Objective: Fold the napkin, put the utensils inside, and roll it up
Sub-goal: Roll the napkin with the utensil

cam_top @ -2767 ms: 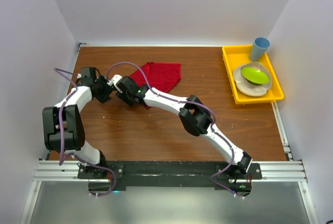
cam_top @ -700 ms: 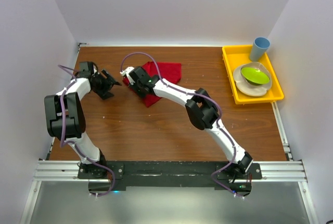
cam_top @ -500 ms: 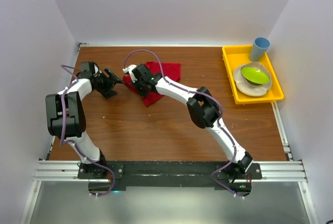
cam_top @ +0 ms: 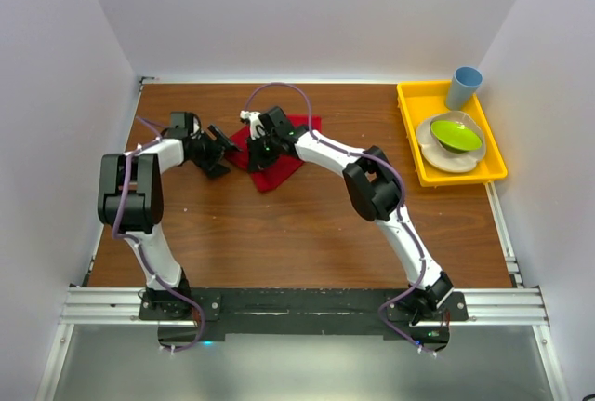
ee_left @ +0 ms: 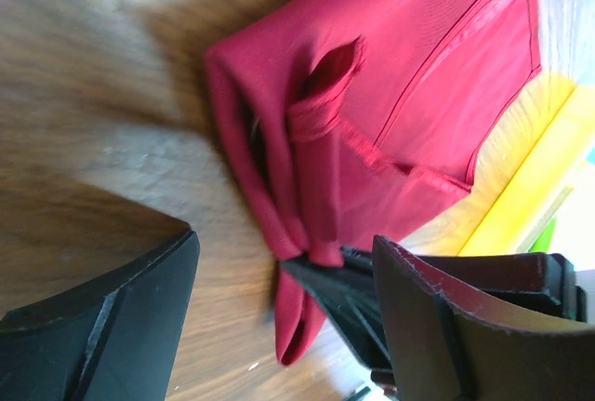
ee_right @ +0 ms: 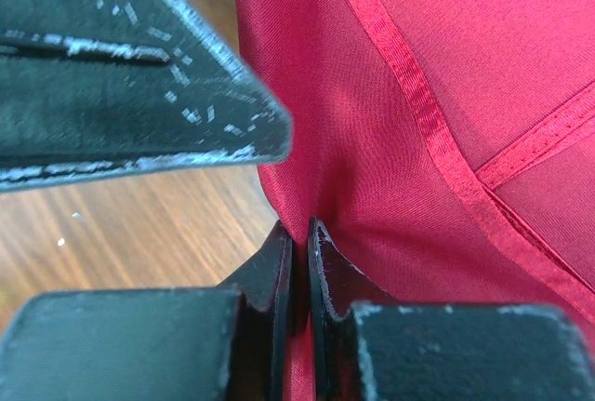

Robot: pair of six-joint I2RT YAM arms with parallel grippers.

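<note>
Wooden table (cam_top: 279, 233), seen from above. My left gripper (cam_top: 221, 152) is just left of the napkin (cam_top: 284, 167). It is spread wide and holds nothing, with its fingers pointing at the cloth's bunched left corner. The red napkin lies in loose folds on the far half of the table. My right gripper (ee_right: 299, 238) sits at the napkin's left edge, jaws pinched tight on a fold of the cloth. Well to the right of the napkin is a yellow tray (cam_top: 406, 131) carrying a green bowl (cam_top: 456, 134) and a blue cup (cam_top: 465, 85).

The napkin (cam_top: 277, 175) is red, the tray (cam_top: 409, 136) yellow.
</note>
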